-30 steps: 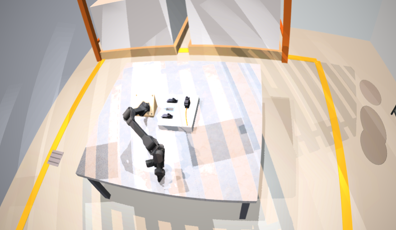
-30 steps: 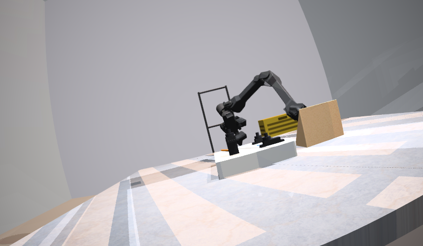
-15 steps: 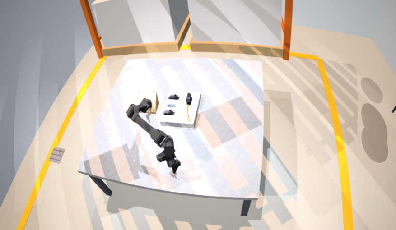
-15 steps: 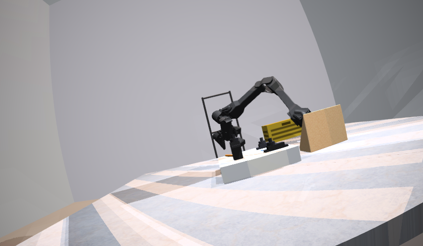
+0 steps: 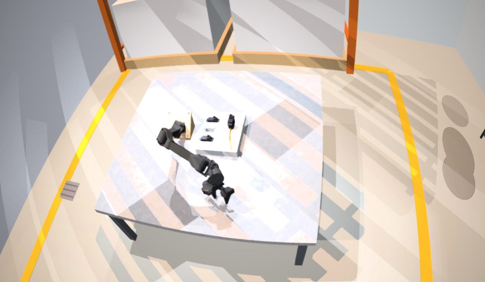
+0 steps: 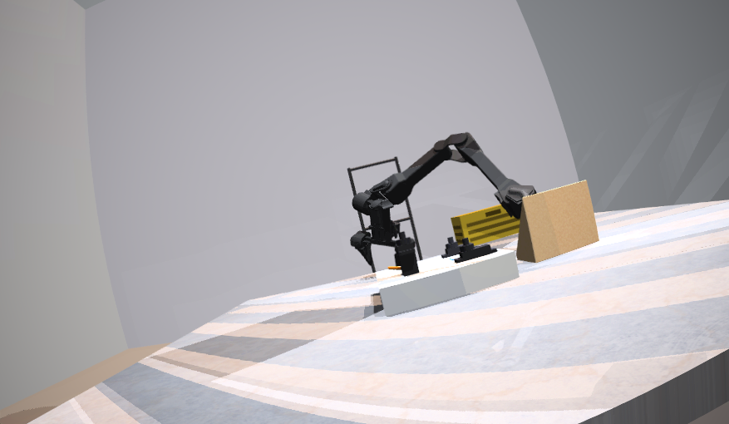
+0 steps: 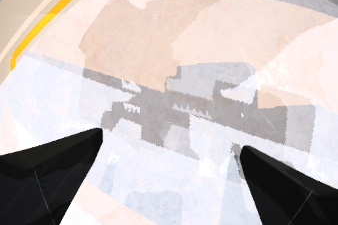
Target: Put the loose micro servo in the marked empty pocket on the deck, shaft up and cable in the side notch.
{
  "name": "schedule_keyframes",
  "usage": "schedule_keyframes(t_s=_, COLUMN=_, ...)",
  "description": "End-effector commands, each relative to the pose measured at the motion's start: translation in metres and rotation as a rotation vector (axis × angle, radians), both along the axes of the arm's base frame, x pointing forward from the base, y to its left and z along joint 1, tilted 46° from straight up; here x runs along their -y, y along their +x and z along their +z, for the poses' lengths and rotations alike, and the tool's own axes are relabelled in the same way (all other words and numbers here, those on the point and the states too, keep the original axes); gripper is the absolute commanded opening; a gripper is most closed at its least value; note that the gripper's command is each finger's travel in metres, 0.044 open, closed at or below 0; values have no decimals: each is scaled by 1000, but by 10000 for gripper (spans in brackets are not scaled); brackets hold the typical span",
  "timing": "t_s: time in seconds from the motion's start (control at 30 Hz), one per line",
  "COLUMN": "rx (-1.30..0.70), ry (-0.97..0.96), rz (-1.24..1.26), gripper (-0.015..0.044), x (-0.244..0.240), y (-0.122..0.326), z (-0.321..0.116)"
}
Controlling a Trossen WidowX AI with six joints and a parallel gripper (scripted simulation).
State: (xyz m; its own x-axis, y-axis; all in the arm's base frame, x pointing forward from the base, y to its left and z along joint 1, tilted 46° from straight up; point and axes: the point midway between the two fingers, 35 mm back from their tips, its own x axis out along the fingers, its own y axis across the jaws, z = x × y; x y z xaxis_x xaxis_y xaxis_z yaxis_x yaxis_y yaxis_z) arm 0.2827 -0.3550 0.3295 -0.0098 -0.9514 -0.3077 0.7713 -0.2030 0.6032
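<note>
The loose micro servo [image 5: 231, 121] [image 6: 406, 258] is black and stands upright on the white deck [image 5: 219, 146] [image 6: 435, 292], near its right edge in the top view. Its orange cable [image 5: 230, 140] [image 6: 393, 267] runs over the deck towards the front edge. The marked pocket [image 5: 209, 129] shows pale with light-blue marks, between two fitted black servos [image 5: 212, 119] [image 5: 206, 138]. My gripper [image 5: 220, 200] [image 7: 173, 145] is open and empty, above the table in front of the deck in the top view, away from the servo. In the exterior view the loose servo partly hides it. The wrist view shows no servo or deck.
The table [image 5: 293, 217] carries the deck and a tan wedge-shaped block [image 5: 192, 126] [image 6: 562, 221] beside the arm's base. The arm reaches past the deck's left front side in the top view. A yellow crate [image 6: 485, 224] and a black rack [image 6: 371, 164] show behind in the exterior view.
</note>
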Motion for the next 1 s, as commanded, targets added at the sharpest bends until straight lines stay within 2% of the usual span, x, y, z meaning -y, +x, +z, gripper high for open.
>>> schedule_keyframes(t_s=0.0, rx=-114, ry=45, rz=78, gripper=440, x=-12, y=18, z=-19)
schedule_keyframes(t_s=0.97, rx=-848, ry=203, rz=599, gripper=440, x=-115, y=98, z=-111)
